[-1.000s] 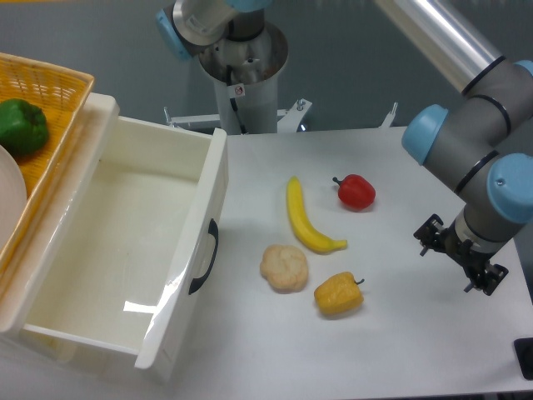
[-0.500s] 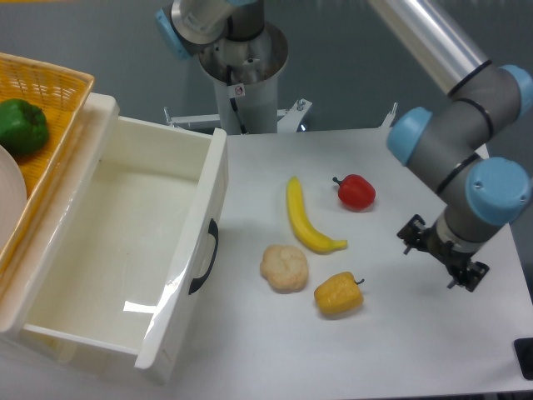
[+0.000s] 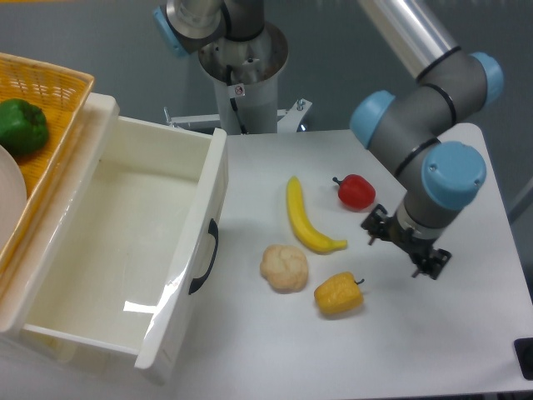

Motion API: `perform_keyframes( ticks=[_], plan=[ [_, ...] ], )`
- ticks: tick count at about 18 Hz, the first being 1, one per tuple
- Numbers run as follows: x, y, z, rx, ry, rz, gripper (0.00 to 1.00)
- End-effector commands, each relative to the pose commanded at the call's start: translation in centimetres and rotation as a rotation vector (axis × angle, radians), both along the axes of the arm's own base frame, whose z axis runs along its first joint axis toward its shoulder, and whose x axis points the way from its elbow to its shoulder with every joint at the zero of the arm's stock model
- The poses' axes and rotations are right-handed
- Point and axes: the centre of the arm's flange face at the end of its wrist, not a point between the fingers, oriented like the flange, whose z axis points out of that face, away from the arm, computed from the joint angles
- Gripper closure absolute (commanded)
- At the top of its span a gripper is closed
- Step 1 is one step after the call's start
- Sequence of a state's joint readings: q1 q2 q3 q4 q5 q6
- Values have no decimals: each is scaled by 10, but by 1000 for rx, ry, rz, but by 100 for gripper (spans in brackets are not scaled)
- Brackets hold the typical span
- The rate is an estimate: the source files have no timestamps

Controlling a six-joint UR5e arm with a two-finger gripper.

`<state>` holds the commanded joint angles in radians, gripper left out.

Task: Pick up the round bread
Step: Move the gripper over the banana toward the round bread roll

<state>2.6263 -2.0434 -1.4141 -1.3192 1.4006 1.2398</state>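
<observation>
The round bread [image 3: 284, 267] is a pale beige bun with a lumpy top, lying on the white table just right of the open drawer. The gripper [image 3: 402, 247] hangs from the arm's wrist to the right of it, above the table, close to the yellow pepper [image 3: 338, 293]. It is well apart from the bread and holds nothing. Its fingers point away from the camera, and the jaws are wide apart.
A banana [image 3: 306, 218] lies just above the bread and a red pepper [image 3: 356, 191] lies further right. An open white drawer [image 3: 180, 258] stands on the left. A yellow basket [image 3: 52, 108] at far left holds a green pepper [image 3: 21, 127].
The arm has swung left across the table, bringing the gripper from near the right edge to a spot beside the yellow pepper. The objects have not moved.
</observation>
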Motion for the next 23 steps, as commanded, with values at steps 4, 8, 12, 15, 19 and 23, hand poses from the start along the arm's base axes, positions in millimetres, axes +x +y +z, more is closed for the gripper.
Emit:
perform_keyframes(
  ticks=[4,8,12,15,19,23],
  plan=[
    [38,10,-3,118,-134,117,0],
    [57,2,-2,129,-135,110,0],
    [77,7,-13,96,-147,82,0],
    [86,5,-31,51,-142,49,0],
    [94,3,-45,40,-155,46,0],
    [103,6,-51,28,-164,40,0]
  ],
)
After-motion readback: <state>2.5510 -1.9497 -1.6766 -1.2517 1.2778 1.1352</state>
